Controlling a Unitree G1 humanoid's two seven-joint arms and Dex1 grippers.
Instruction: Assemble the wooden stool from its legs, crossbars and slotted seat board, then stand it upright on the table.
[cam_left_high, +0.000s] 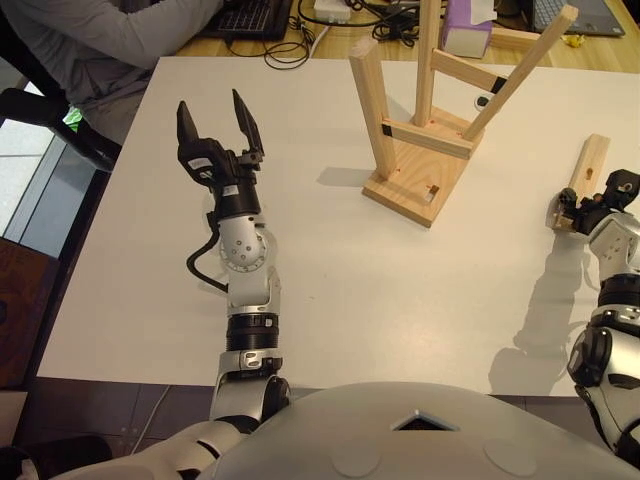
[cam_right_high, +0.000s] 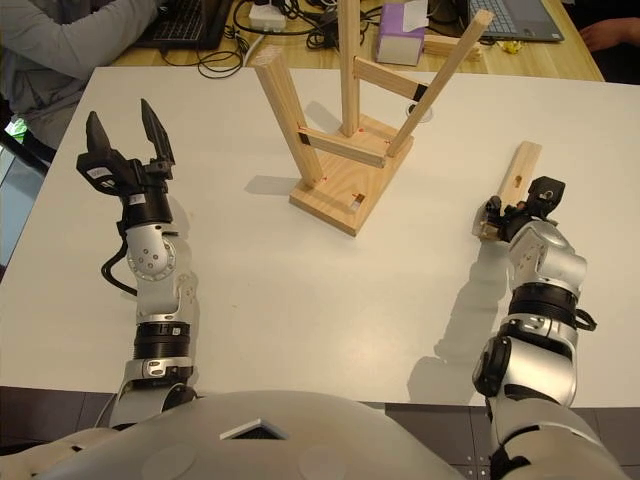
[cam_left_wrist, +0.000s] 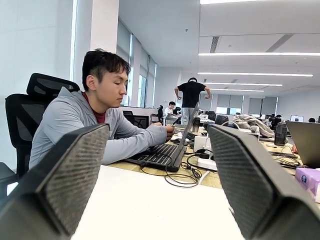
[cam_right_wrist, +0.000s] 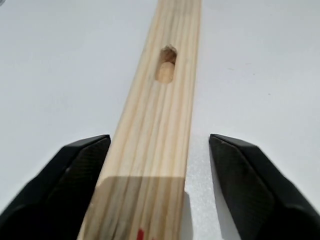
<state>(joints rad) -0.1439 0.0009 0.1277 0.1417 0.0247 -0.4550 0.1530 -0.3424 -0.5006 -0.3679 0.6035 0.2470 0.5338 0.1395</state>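
Wooden leg (cam_right_high: 512, 180) lies flat on counter (cam_right_high: 300, 300), long axis running straight away from right tool (cam_right_wrist: 157, 142); near end between its spread jaws, no contact. Left tool (cam_left_high: 211, 108) spread, well apart.

Pale wooden stool, partly assembled and inverted: slotted seat board (cam_left_high: 405, 192) flat on the white table (cam_left_high: 300, 300), three square legs (cam_left_high: 372, 110) rising from it and joined by two crossbars (cam_left_high: 428, 136), with a fourth square leg (cam_right_high: 520, 172), a drilled hole in its face, lying flat well apart to the right.
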